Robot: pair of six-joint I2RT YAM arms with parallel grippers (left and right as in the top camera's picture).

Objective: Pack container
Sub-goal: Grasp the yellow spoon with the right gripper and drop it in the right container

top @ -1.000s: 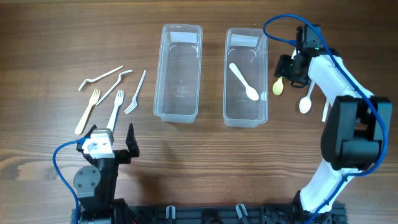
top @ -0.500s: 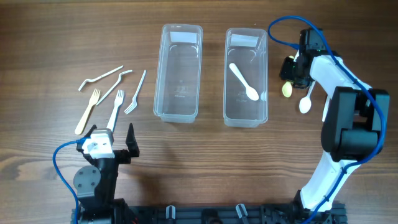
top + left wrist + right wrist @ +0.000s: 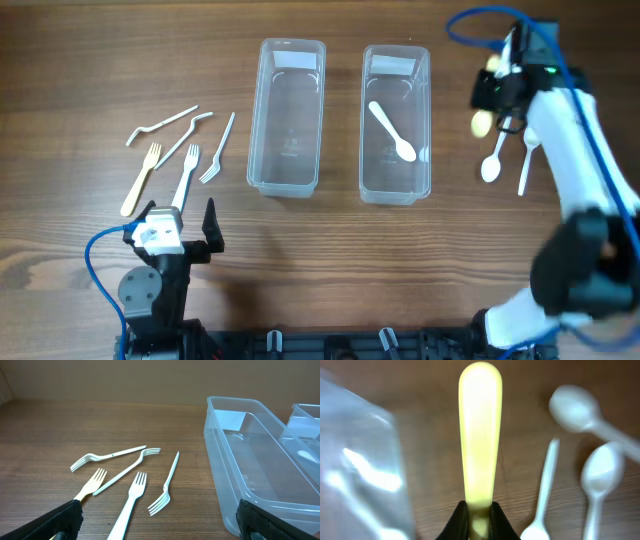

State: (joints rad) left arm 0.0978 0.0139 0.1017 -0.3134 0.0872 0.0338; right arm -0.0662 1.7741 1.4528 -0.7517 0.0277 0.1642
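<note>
Two clear containers stand side by side, the left one (image 3: 254, 120) bare and the right one (image 3: 364, 120) holding a white spoon (image 3: 392, 131). To the right of them, my right gripper (image 3: 497, 88) is shut on a pale yellow spoon (image 3: 481, 123) and holds it above the table. In the right wrist view the yellow spoon (image 3: 480, 435) sticks straight out from the pinched black fingers (image 3: 462, 520). My left gripper (image 3: 172, 222) rests open near the front left. Several white and cream forks (image 3: 180, 150) lie ahead of it, seen close up (image 3: 132, 505).
Under and beside the yellow spoon, white spoons (image 3: 492, 160) and a thin white utensil (image 3: 524, 170) lie on the wood. In the right wrist view they show as blurred shapes (image 3: 600, 475). The left container's wall (image 3: 212, 435) rises to the right of the left gripper.
The right gripper closed on the yellow spoon, then lifted it almost straight up. The left arm stayed still.
</note>
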